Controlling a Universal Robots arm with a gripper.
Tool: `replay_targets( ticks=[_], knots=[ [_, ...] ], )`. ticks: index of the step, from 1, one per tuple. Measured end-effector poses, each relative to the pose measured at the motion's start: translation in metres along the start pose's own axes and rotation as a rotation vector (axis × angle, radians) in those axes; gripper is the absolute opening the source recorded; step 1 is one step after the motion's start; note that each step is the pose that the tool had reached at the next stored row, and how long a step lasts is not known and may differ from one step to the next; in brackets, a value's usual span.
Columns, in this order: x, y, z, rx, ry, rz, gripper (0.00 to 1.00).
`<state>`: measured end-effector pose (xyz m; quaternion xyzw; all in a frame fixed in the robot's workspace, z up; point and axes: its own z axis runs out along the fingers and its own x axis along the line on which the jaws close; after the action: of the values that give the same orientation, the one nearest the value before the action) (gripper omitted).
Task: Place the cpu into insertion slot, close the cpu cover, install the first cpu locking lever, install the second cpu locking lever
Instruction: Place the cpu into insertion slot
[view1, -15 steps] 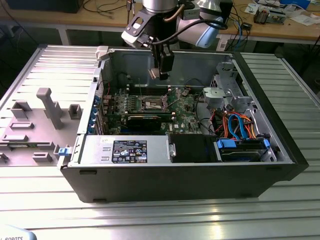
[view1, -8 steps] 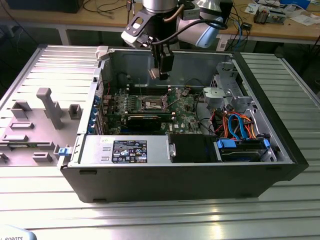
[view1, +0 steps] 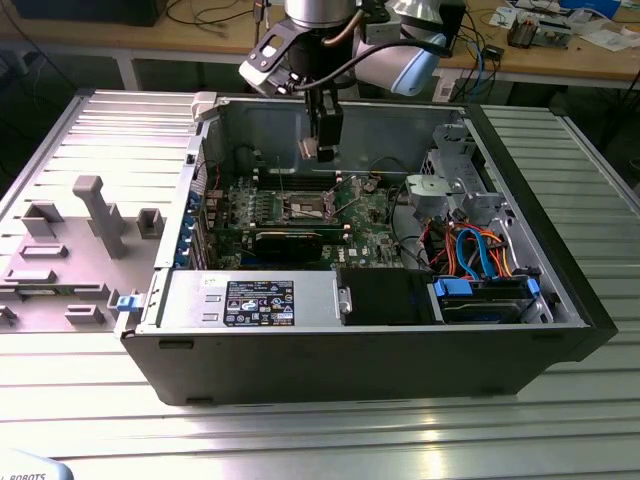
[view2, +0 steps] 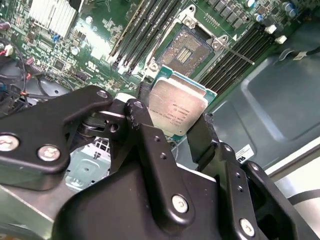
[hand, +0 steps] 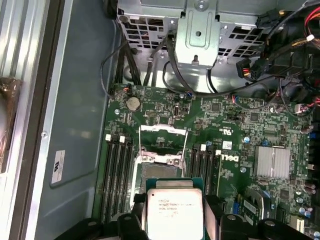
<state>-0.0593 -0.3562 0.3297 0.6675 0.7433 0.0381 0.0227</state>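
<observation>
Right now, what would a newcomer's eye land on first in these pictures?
The silver cpu clamped in the black gripper, held above the green motherboard. Below it the insertion slot lies bare and uncovered, flanked by memory slots. In the exterior view, everything sits inside an open computer case on a ribbed metal table.
</observation>
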Motion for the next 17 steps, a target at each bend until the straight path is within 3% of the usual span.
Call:
replay_targets(
  ticks=[17],
  knots=[
    [0.0,0.0,0.0001,-0.0007,-0.0032,0.037,0.54]
  ],
)
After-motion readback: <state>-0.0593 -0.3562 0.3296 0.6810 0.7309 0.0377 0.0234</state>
